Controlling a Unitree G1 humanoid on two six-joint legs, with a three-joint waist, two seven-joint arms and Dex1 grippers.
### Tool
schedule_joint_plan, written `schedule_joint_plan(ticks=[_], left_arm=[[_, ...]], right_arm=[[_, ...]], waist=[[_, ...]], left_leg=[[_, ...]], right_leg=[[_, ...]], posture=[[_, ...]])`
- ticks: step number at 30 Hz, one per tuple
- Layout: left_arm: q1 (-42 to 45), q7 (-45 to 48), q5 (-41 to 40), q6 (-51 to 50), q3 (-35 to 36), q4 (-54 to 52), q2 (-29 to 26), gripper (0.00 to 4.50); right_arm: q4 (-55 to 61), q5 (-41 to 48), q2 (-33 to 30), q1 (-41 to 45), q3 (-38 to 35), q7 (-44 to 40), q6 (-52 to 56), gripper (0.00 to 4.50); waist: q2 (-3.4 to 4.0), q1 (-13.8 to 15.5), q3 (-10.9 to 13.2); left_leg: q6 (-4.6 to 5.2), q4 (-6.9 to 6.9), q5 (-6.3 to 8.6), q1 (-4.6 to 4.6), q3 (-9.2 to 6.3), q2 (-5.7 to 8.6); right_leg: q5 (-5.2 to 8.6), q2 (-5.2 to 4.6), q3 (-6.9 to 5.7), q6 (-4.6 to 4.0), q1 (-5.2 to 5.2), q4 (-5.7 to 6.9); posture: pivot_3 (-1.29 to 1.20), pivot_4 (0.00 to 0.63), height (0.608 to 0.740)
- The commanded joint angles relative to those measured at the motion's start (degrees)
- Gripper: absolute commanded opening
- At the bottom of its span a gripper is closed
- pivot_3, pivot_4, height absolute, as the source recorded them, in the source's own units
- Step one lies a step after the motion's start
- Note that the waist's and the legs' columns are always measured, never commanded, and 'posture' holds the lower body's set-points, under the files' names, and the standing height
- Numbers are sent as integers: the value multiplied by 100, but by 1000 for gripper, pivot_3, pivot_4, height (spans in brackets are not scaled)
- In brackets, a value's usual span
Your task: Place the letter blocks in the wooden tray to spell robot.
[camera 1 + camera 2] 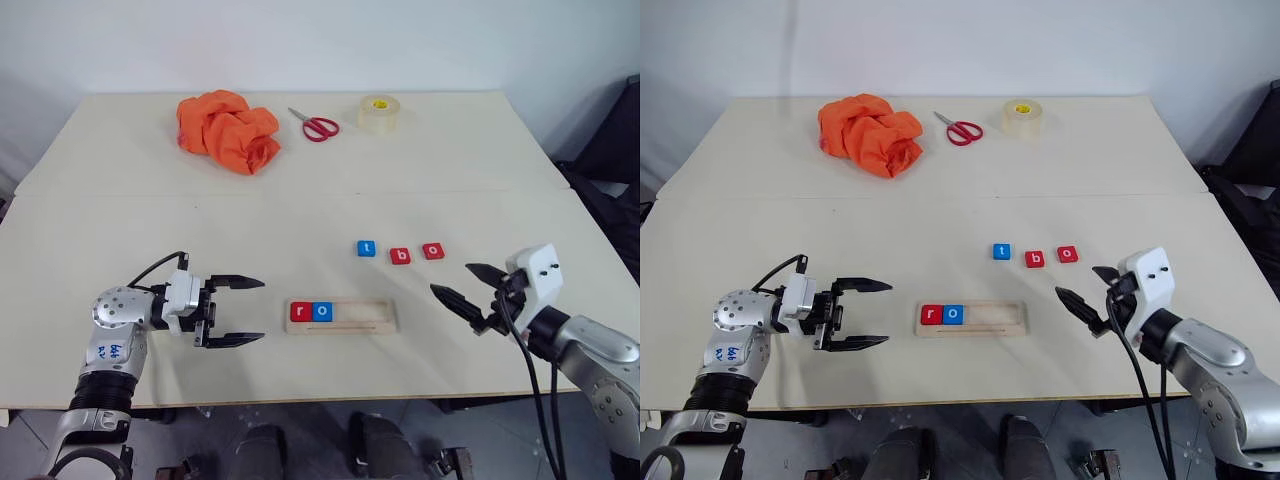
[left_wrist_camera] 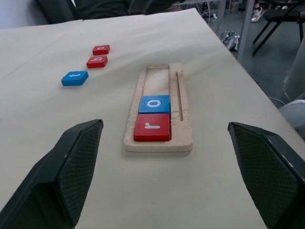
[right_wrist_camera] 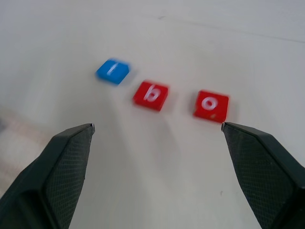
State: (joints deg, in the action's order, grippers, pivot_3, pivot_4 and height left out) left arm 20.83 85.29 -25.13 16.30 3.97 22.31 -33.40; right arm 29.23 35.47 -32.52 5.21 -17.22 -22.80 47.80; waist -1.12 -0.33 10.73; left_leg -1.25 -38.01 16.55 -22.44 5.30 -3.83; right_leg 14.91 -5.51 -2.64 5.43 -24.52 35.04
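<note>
The wooden tray point(image 1: 385, 318) lies near the table's front edge, with a red r block point(image 1: 301, 312) and a blue o block point(image 1: 322, 311) at its left end. Beyond it on the table lie a blue t block point(image 1: 366, 249), a red b block point(image 1: 400, 256) and a red o block point(image 1: 432, 251) in a row. My left gripper point(image 1: 238, 312) hovers open just left of the tray, pointing at it, nothing between its fingers. My right gripper point(image 1: 463, 283) is open and empty to the right of the tray, pointing toward the three loose blocks.
At the far side of the table lie a crumpled orange cloth point(image 1: 228, 130), red-handled scissors point(image 1: 315, 126) and a roll of clear tape point(image 1: 377, 112). A seam point(image 1: 300, 192) crosses the tabletop between them and the blocks.
</note>
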Motion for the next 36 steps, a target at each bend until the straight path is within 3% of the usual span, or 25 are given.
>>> schedule_joint_plan(ticks=[1, 9, 26, 36], left_arm=[[-81, 11, -98, 59, 85, -192, -11, 4462], [-289, -162, -110, -24, 49, -569, 51, 4462], [-793, -470, -165, -155, 102, -1177, 50, 4462], [-910, -599, -166, -146, 121, -1281, 23, 4462]], right_arm=[[187, 36, 290, 329, 224, 496, 252, 4500], [-816, -813, 1073, 887, 1095, 1059, -144, 4500], [-1714, -1393, 1339, 1321, 1553, 693, -529, 4500], [-2216, -1816, 1557, 1630, 1683, 943, -491, 4500]], waist=[[0, 5, 0], [0, 20, 0], [0, -4, 0], [0, -107, 0]], left_leg=[[0, 1, 0, 0, 0, 0], [3, 3, 5, -11, 1, 3], [5, 4, 6, -11, 1, 0], [5, 4, 6, -9, 1, -1]], right_leg=[[0, 0, 0, -1, -2, 0], [3, -4, -1, -4, -4, -6], [3, -2, -2, -4, -7, -5], [3, -3, -2, -4, -5, -4]], posture=[[0, 150, 740], [0, 150, 740], [0, 150, 740], [0, 150, 740]])
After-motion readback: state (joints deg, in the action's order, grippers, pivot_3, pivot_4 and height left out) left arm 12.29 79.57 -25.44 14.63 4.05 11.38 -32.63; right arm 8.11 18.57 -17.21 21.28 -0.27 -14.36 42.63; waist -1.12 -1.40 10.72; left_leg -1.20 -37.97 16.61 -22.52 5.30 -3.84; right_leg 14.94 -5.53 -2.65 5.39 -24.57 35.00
